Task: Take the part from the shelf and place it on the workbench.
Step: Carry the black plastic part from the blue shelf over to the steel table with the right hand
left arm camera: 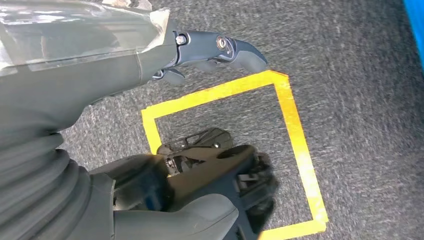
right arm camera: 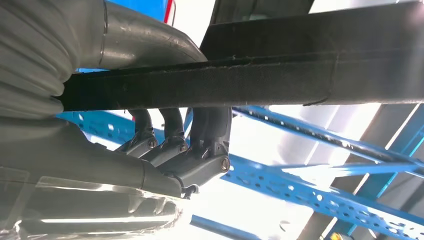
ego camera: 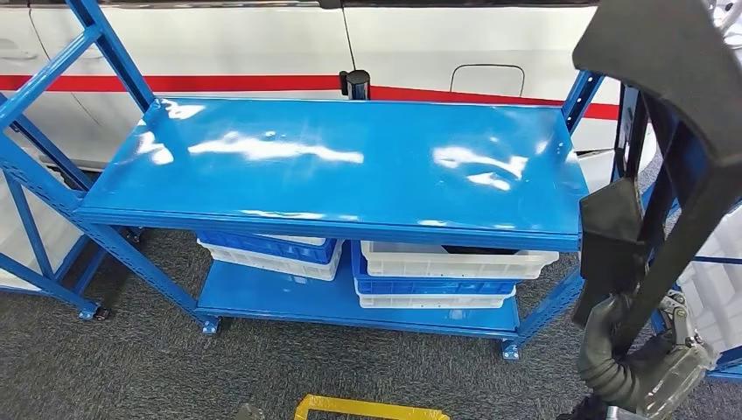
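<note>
A large black angular part (ego camera: 691,131) stands upright at the right of the head view, reaching from my right hand (ego camera: 647,372) up past the frame's top. My right hand grips its lower bar. The right wrist view shows that bar (right arm camera: 260,82) running across the frame with my fingers (right arm camera: 175,137) wrapped around it. The part hangs beside the right end of the blue workbench top (ego camera: 350,157), which is bare and glossy. My left hand (left arm camera: 210,50) hangs over the grey carpet with its fingers stretched out and nothing in it.
White and blue bins (ego camera: 437,267) sit on the bench's lower shelf (ego camera: 280,297). Blue racks stand at the left (ego camera: 35,175) and behind the part on the right. A white car with a red stripe (ego camera: 219,83) is behind. Yellow tape (left arm camera: 295,130) marks the floor.
</note>
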Tool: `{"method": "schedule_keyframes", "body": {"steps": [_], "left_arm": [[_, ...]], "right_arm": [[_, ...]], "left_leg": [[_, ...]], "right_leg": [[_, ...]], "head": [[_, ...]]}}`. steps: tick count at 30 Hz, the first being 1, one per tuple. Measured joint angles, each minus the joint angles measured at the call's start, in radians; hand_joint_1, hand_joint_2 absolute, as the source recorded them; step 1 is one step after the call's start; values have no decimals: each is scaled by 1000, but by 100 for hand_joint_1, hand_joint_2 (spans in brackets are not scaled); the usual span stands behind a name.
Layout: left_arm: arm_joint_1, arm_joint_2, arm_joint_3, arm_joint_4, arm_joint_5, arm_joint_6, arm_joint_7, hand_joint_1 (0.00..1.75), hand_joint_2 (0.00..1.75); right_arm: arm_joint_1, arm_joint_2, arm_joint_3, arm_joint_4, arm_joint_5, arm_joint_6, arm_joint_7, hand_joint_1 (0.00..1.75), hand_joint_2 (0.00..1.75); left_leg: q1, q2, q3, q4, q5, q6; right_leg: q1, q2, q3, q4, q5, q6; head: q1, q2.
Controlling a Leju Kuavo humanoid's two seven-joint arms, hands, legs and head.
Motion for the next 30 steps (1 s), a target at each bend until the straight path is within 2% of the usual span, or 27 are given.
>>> {"method": "schedule_keyframes", "body": {"steps": [1, 3, 4, 5, 8, 9, 10, 12, 13, 14, 15, 16, 17, 18, 19, 20, 23, 24, 26, 28, 29, 30], "left_arm": [[1, 0, 3, 0, -1, 6, -5, 0, 175], [0, 0, 7, 1, -1, 19, -16, 0, 175], [-2, 0, 9, 1, 0, 26, -21, 0, 175], [-2, 0, 10, 1, 3, 33, -26, 0, 175], [0, -4, 16, 1, 12, 46, -35, 0, 175], [1, -5, 18, 2, 13, 49, -36, 0, 175], [1, -7, 20, 2, 14, 52, -37, 0, 175], [2, -11, 23, 2, 15, 56, -39, 0, 175], [3, -12, 25, 3, 15, 58, -39, 0, 175], [6, -13, 26, 4, 15, 59, -39, 0, 175], [8, -14, 28, 5, 15, 60, -40, 0, 175], [9, -15, 30, 5, 15, 60, -40, 0, 175], [10, -16, 31, 6, 15, 60, -40, 0, 175], [10, -17, 33, 6, 15, 60, -40, 0, 175], [10, -17, 34, 6, 15, 60, -40, 0, 175], [9, -18, 34, 6, 15, 60, -41, 0, 175], [11, -19, 35, 7, 16, 59, -42, 0, 175], [12, -19, 35, 7, 17, 60, -42, 0, 175], [12, -20, 35, 7, 19, 61, -42, 0, 175], [13, -21, 37, 7, 21, 63, -42, 0, 175], [14, -21, 37, 8, 23, 64, -42, 0, 175], [14, -21, 38, 8, 24, 66, -42, 0, 175]], "right_arm": [[-1, -7, 9, 5, -25, 7, -6, 175, 175], [-5, -19, 27, 15, -83, 31, -17, 175, 175], [-9, -24, 36, 20, -113, 45, -24, 175, 175], [-13, -28, 44, 25, -139, 57, -29, 175, 175], [-19, -39, 63, 38, -191, 82, -42, 175, 175], [-20, -42, 66, 40, -201, 86, -45, 175, 175], [-21, -45, 68, 43, -209, 90, -47, 175, 175], [-23, -53, 70, 49, -219, 93, -49, 175, 175], [-23, -56, 71, 52, -222, 95, -49, 175, 175], [-22, -59, 71, 57, -225, 97, -49, 175, 175], [-22, -61, 71, 60, -227, 99, -49, 175, 175], [-22, -63, 72, 63, -228, 101, -49, 175, 175], [-23, -64, 72, 65, -230, 101, -49, 175, 175], [-24, -65, 72, 67, -231, 102, -49, 175, 175], [-25, -65, 73, 69, -233, 103, -49, 175, 175], [-25, -66, 73, 71, -236, 104, -49, 175, 175], [-26, -66, 75, 76, -243, 110, -48, 175, 175], [-27, -66, 76, 78, -245, 112, -48, 175, 175], [-28, -65, 79, 79, -248, 117, -48, 175, 175], [-29, -65, 82, 82, -250, 122, -48, 175, 175], [-29, -65, 83, 84, -251, 125, -48, 175, 175], [-29, -65, 84, 87, -252, 127, -47, 175, 175]], "left_leg": [[0, 0, 31, -51, 28, 6], [-5, 1, 115, -196, 80, 22], [-8, 3, 143, -248, 93, 28], [-12, 4, 156, -275, 96, 32], [-16, 6, 156, -290, 107, 39], [-14, 6, 157, -298, 114, 44], [-11, 7, 157, -306, 122, 48], [-9, 7, 153, -311, 130, 54], [-10, 7, 149, -310, 132, 55], [-10, 7, 147, -310, 133, 55], [-10, 7, 146, -309, 134, 54], [-10, 6, 145, -307, 135, 53], [-9, 6, 144, -304, 135, 51], [-11, 5, 142, -298, 133, 47], [-13, 4, 138, -292, 131, 42], [-15, 3, 134, -288, 131, 36], [-13, 1, 126, -283, 135, 20], [-11, 1, 120, -272, 125, 15], [-6, 0, 89, -197, 68, 5], [-3, 1, 38, -68, -4, -4], [-2, 1, 21, -22, -22, -6], [-1, 1, 21, -9, -22, -6]], "right_leg": [[2, 0, 0, 0, 1, -1], [7, 0, 1, 1, 2, -1], [8, 0, 0, 1, 3, 1], [9, -1, -1, 1, 4, 4], [8, -3, -5, 1, 7, 18], [10, -2, -13, 14, -2, 20], [11, -2, -28, 46, -22, 20], [11, 0, -79, 163, -82, 15], [9, 0, -103, 222, -106, 17], [8, 0, -115, 257, -117, 22], [6, 0, -108, 254, -112, 30], [5, 0, -82, 213, -94, 40], [1, -1, -43, 146, -69, 50], [0, 0, -7, 79, -49, 55], [-1, 1, 18, 29, -34, 54], [0, 2, 30, 1, -27, 49], [2, 4, 28, -6, -18, 27], [-1, 4, 26, -7, -14, 21], [-5, 2, 21, -8, -6, 8], [-3, 0, 12, -8, 0, -1], [-1, -1, 7, -8, 3, -3], [0, -1, 4, -8, 6, -5]], "head": [[0, 0], [0, 0], [1, 0], [1, 0], [0, 0], [0, 0], [2, 0], [4, 0], [4, 0], [4, 0], [5, 0], [5, 0], [5, 0], [5, 0], [4, 0], [4, 0], [3, 0], [2, 0], [-1, 0], [-4, 0], [-4, 0], [-4, 0]]}}
